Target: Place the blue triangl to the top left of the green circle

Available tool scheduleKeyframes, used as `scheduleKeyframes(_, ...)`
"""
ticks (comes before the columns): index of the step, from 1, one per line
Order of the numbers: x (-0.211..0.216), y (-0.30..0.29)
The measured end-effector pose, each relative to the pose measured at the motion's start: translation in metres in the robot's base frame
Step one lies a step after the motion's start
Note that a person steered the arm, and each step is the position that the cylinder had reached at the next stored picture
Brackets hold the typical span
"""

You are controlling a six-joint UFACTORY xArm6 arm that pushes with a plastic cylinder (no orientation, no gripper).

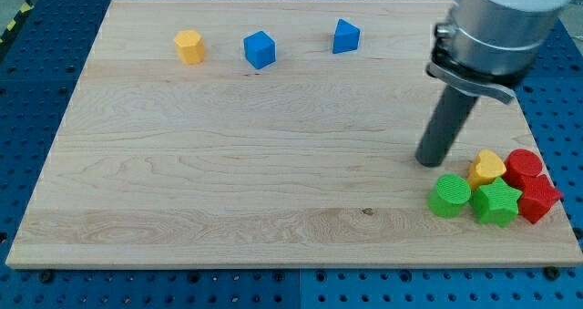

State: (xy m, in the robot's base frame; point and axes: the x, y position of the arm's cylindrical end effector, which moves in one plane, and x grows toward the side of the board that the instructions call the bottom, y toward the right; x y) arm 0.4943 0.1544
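Wooden board (228,190) filled most of what you saw in the camera view, lying on a blue perforated table (27,145). You had no pincer to read as spread or pressed together: the arm ended in a plain dark rod, and my tip (428,162) rested on the board toward the view's right, holding nothing.

You found the blue triangle (345,36) near the view's top edge, well apart from my tip, up and to the view's left of it. The green circle (450,195) lay just below and slightly right of my tip, close but apart from it, so the blue triangle sat far above and to the left of that circle.

Beside the green circle you saw a tight cluster: a green star (497,203), a yellow heart (487,169) and two red blocks (531,183) whose shapes you could not tell.

Along the top, a blue cube (260,49) and a yellow hexagon (189,46) stood to the triangle's left
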Motion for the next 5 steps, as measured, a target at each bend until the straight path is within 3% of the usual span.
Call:
scheduleKeyframes(2,-0.156,0.027)
scheduleKeyframes(3,-0.215,0.0)
scheduleKeyframes(4,-0.237,-0.063)
scheduleKeyframes(5,-0.213,-0.08)
